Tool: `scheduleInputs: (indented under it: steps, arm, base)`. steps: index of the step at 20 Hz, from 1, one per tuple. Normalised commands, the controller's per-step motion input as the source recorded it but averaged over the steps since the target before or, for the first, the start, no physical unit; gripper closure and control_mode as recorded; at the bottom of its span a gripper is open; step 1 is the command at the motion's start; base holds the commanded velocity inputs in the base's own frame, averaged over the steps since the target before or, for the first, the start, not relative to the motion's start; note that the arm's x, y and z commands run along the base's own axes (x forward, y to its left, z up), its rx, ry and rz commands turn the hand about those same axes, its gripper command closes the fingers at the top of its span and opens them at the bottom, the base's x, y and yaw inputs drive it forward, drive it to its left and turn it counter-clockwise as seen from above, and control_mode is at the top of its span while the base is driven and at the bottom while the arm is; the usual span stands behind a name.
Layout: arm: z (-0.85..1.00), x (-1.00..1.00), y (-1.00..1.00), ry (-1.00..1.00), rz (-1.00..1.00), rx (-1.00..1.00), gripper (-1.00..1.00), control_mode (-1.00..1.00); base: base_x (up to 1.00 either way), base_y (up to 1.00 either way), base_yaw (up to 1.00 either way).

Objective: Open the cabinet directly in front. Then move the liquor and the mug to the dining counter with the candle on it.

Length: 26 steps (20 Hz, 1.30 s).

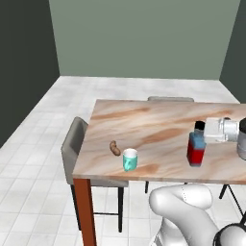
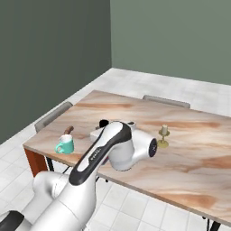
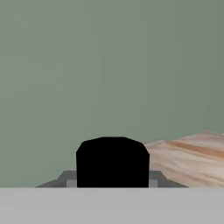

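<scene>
The liquor, blue above, red below with a black cap, hangs upright from my gripper over the dining counter. My gripper reaches in from the right at cap height and is shut on its top. In the hand view the black cap sits between the fingertips. The teal mug stands free near the counter's front edge, left of the bottle. The candle in its olive-gold holder stands mid-counter beyond my arm. The cabinet is out of view.
A small brown lumpy item lies just behind the mug. Grey chairs stand at the counter's left end and far side. White tiled floor and grey-green walls surround the counter.
</scene>
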Motion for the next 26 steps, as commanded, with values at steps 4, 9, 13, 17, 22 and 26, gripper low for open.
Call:
scheduleInputs:
  steps: [4,9,13,17,22,26]
  arm:
    - [-0.05,0.29,0.00,0.00,0.00,0.00,1.00,-1.00]
    - [-0.04,0.41,0.00,0.00,0.00,0.00,1.00,-1.00]
    - [-0.13,0.39,0.01,0.01,0.00,0.00,1.00,-1.00]
    - [-0.16,0.28,0.00,0.01,0.00,0.00,1.00,-1.00]
    - [-0.15,0.12,0.00,0.00,0.00,0.00,1.00,-1.00]
    - [-0.18,0.08,0.00,0.00,0.00,0.00,1.00,-1.00]
  base:
    - [0.00,0.00,0.00]
    - [0.00,0.00,0.00]
    - [0.00,0.00,0.00]
    - [0.00,0.00,0.00]
    - [0.00,0.00,0.00]
    - [0.00,0.00,0.00]
